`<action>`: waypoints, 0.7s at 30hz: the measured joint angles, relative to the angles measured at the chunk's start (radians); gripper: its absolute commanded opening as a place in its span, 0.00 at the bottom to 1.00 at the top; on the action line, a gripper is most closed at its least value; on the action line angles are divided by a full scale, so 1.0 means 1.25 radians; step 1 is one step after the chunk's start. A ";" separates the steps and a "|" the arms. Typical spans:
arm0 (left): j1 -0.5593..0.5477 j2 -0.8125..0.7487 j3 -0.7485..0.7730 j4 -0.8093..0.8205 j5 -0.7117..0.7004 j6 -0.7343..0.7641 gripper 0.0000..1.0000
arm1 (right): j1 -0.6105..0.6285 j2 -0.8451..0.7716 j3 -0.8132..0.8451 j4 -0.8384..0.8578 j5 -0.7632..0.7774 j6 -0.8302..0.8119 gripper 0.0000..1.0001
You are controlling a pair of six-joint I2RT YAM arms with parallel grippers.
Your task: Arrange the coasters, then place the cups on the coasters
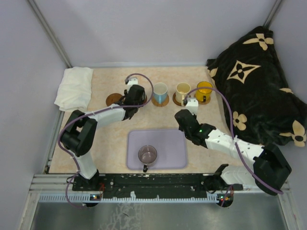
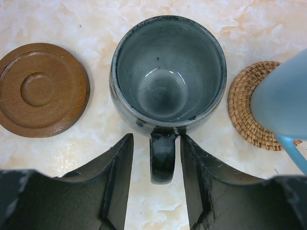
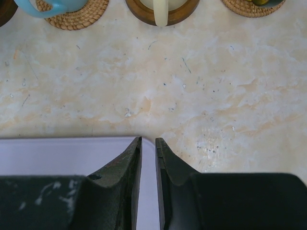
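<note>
The grey-green cup (image 2: 168, 67) stands upright on the table, and no coaster shows under it. Its handle (image 2: 163, 160) lies between the fingers of my left gripper (image 2: 156, 139), which is open with a gap on each side. A brown wooden coaster (image 2: 41, 88) lies bare to the cup's left. In the top view the left gripper (image 1: 135, 96) covers that cup. The white-and-blue cup (image 1: 160, 90), cream cup (image 1: 182, 89) and yellow cup (image 1: 204, 90) each sit on a coaster. The purplish cup (image 1: 147, 155) stands on the lavender tray (image 1: 170, 148). My right gripper (image 3: 148, 140) is slightly open and empty over the tray's corner.
A folded white cloth (image 1: 75, 87) lies at the back left. A black patterned blanket (image 1: 261, 81) fills the back right. The blue cup (image 2: 283, 98) on its woven coaster (image 2: 247, 108) stands close to the right of the left gripper.
</note>
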 measured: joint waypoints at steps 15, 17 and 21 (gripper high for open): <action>-0.009 -0.122 -0.013 -0.072 -0.016 -0.021 0.65 | 0.000 0.008 0.000 0.001 -0.001 0.000 0.19; -0.016 -0.172 -0.029 -0.084 -0.019 -0.022 0.65 | 0.000 0.008 0.000 0.004 -0.001 0.000 0.19; -0.053 -0.279 -0.070 -0.126 -0.020 -0.034 0.65 | 0.000 0.008 0.000 0.014 -0.002 0.000 0.19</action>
